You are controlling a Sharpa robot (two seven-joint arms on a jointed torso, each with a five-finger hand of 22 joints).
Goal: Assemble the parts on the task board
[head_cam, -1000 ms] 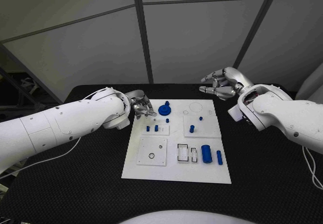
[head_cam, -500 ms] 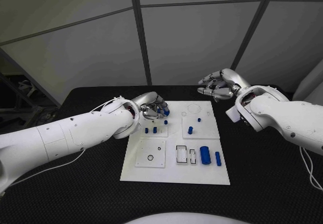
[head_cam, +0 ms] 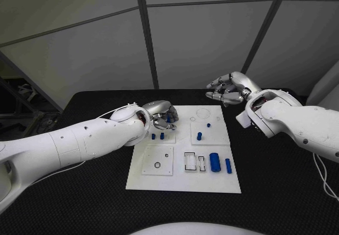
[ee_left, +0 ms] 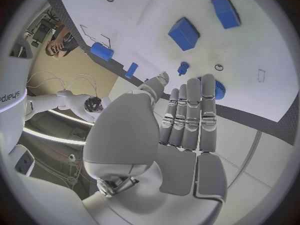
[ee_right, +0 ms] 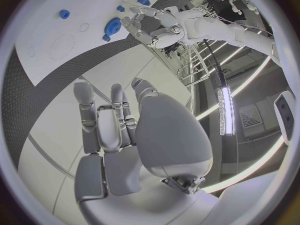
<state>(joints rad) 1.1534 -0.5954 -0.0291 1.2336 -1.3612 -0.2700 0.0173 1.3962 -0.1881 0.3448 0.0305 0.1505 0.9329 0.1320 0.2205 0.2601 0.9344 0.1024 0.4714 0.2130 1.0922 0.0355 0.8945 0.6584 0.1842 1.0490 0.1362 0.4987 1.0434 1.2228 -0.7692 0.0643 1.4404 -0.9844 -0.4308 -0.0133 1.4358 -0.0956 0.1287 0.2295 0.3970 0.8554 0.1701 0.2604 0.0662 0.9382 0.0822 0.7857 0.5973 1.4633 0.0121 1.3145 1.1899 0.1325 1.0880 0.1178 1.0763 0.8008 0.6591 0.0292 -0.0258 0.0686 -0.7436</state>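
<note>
Your left hand [head_cam: 164, 114] sits over the far left corner of the task board [head_cam: 185, 182], and that is the hand that matters here: the blue gear-shaped part [ee_left: 219, 88] lies right at the tips of its fingers [ee_left: 190, 110]. In the left wrist view you see the toothed blue rim peeking out just beyond and beneath the fingertips, so the part lies ahead of the fingers, not yet between them. The fingers lie nearly straight and close together, with the thumb off to one side; you cannot tell from these views whether any tip actually touches the part, and nothing looks held. The gear is round and flat, so no long axis governs the grasp; what counts is getting thumb and fingers onto opposite sides of its rim.

Your right hand [head_cam: 227, 88] hovers above the tabletop [head_cam: 282, 171] past the board's far right corner, well apart from every part, its fingers loosely curled and holding nothing. The left hand is plainly the nearer one
</note>
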